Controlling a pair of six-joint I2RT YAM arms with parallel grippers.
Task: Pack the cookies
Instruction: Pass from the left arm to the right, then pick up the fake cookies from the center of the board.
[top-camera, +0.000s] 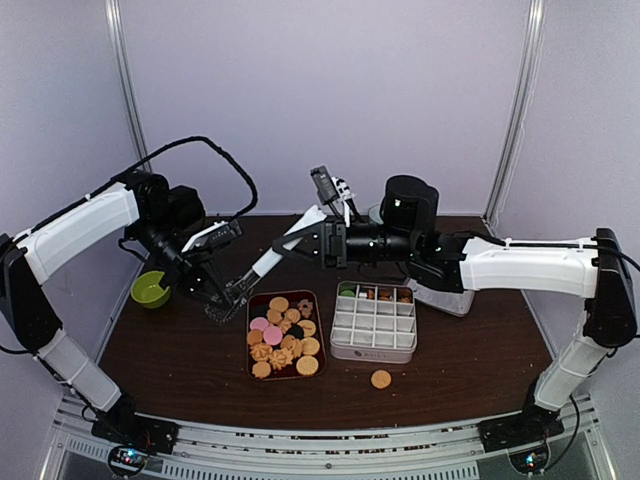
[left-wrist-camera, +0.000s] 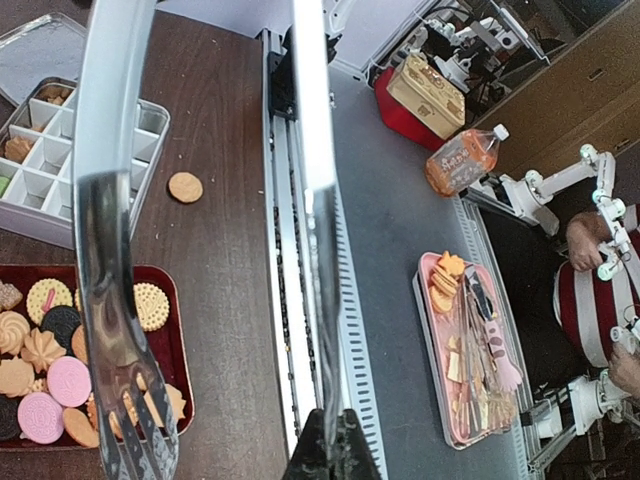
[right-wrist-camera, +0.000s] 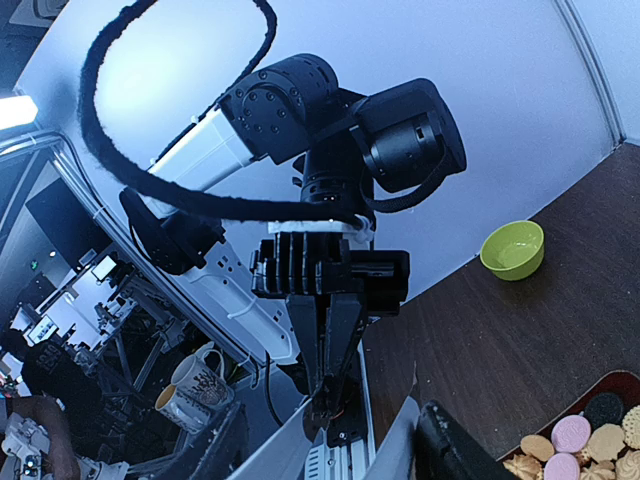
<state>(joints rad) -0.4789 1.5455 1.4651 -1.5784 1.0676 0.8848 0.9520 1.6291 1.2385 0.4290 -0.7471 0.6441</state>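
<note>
The metal tongs (left-wrist-camera: 120, 330) are held in the left gripper (right-wrist-camera: 328, 370), whose jaws are clamped tight on the tip end. The forked tip of one tong blade is seen beside the red tray (top-camera: 322, 335), off the tray's far left corner in the top view. It touches no biscuit.

Most of the cookies (top-camera: 282, 335) are heaped in that tray: round golden ones, flower-shaped ones, two pink and two dark brown. A few more are lodged in the far row of the white compartment box (top-camera: 373, 340), which is set just beside the tray on its right. A green one is seen in that row's far left cell. A single round cookie (top-camera: 381, 379) is left on the brown table (top-camera: 180, 360), near the box's front edge.

The right gripper (right-wrist-camera: 345, 452) is stretched across the table beyond the tray, pointed at the left arm. Its fingers are spread partway and the tongs' white handle is gripped between them. A green bowl (top-camera: 150, 290) is placed well to the left of the tray
</note>
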